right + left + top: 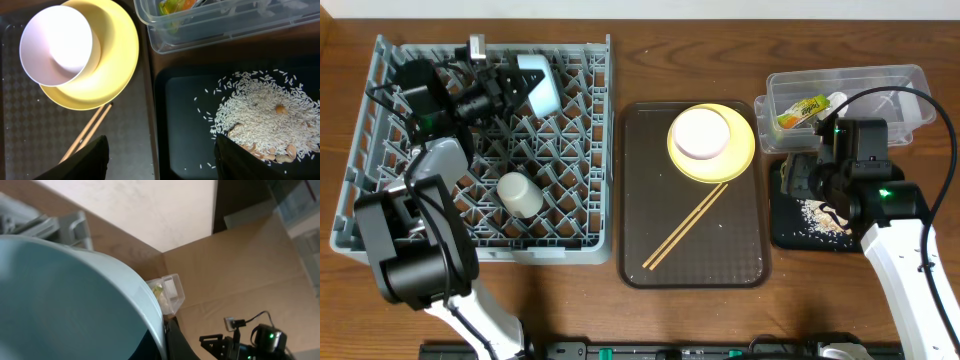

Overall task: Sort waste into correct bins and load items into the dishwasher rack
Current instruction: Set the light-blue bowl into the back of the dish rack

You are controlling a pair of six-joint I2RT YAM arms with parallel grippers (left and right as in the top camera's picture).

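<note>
The light blue bowl [542,88], smooth and pale, is held tilted at its rim by the clamped left gripper [518,90], at the far side of the dishwasher rack [582,150]. Free pegs are seen around it. The right gripper [161,152] is spread wide and empty above the left rim of the black tray [185,110].

Bowl [701,133] on plate [741,152] on serving tray [720,250], right of rack [570,215].

Brown serving tray [692,250] lies flat mid-table, its long side running near to far, with a raised rim all round. Close up, its floor shows a fine diamond texture. The dark wooden table [570,310] spreads left and right, and a pale wall [770,8] lines the far edge.
</note>
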